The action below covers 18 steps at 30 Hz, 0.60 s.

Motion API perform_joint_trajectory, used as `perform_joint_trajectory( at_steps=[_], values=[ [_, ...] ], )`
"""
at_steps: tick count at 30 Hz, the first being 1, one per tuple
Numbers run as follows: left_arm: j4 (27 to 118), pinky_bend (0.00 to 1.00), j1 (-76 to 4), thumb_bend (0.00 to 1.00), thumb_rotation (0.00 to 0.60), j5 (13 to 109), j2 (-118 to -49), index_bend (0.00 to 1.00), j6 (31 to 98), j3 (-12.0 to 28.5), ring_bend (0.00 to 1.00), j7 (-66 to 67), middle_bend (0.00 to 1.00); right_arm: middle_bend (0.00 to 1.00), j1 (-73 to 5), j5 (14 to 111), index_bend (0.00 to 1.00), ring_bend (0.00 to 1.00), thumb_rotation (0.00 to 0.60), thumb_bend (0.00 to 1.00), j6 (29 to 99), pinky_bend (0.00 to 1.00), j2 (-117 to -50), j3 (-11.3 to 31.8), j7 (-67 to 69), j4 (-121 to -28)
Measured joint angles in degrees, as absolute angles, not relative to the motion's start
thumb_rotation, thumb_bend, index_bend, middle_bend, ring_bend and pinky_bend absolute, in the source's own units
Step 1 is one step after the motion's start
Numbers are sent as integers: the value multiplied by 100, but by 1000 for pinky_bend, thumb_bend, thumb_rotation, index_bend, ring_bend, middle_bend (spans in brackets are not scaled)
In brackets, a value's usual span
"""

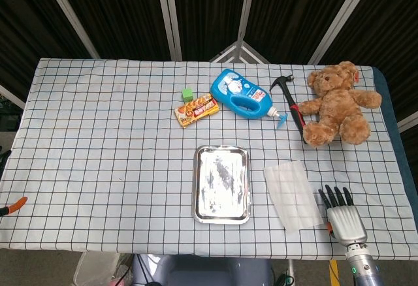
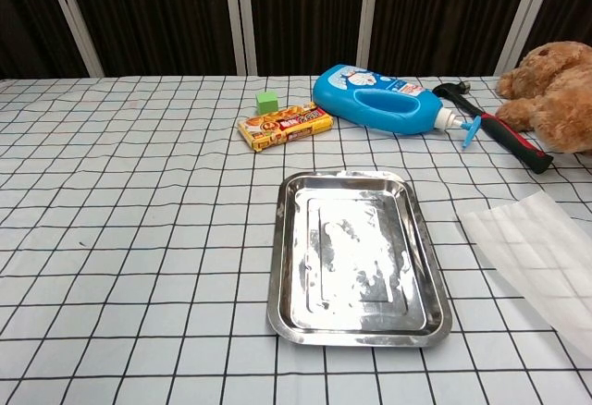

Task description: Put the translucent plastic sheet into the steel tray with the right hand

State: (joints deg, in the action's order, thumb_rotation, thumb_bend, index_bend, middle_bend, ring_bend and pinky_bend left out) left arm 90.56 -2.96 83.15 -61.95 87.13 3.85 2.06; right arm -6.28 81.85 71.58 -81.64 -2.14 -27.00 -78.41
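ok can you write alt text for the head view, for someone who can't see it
Seen from above, a checked table holds an empty steel tray with a translucent plastic sheet lying just right of it, and the robot's right hand, fingers extended, beside the sheet's right edge. Farther back are a teddy bear, hammer, blue bottle, snack box and green cube.
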Motion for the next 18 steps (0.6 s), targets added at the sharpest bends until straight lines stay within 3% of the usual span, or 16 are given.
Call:
perform_joint_trajectory(
  at_steps=[18],
  values=[
    [9076,0,-298,0,600,8282,-6194,0,8692,391,0,196,0,0,-695,8643,0,0,600,411,7361,0,-8396,-315,-2040,-7715]
  ],
)
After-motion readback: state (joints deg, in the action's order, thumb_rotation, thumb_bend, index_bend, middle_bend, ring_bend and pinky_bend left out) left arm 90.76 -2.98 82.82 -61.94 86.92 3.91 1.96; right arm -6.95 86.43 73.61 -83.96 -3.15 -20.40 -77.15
